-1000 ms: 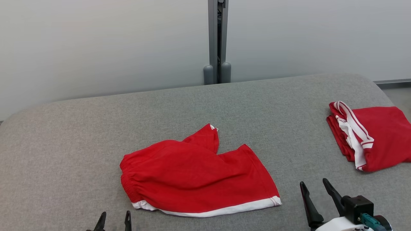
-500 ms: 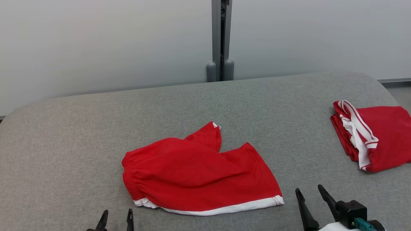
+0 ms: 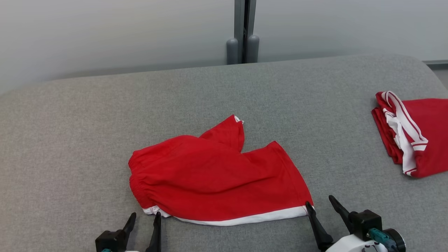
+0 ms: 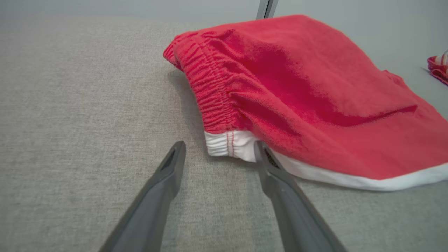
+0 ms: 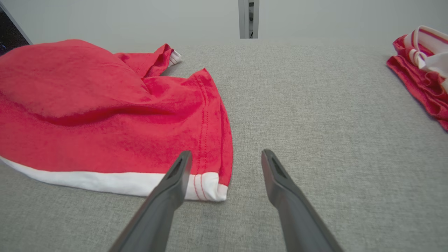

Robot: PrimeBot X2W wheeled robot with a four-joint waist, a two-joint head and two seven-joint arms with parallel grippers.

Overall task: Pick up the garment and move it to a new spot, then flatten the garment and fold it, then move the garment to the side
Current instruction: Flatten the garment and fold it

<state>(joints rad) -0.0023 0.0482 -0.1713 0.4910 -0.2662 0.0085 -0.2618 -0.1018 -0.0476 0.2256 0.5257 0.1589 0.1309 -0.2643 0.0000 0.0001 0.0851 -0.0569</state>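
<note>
Shorts [image 3: 217, 182] rumpled, left claw [image 3: 146, 214], right claw [image 3: 319, 200] — open

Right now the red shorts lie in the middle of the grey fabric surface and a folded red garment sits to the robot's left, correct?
No. The head view shows the folded red garment to the robot's right, not its left. The red shorts do lie central on the grey fabric surface.

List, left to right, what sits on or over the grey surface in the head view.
left gripper, jaws open → red shorts, rumpled → right gripper, jaws open, by the shorts' white-hemmed corner → folded red-and-white garment at the right edge
</note>
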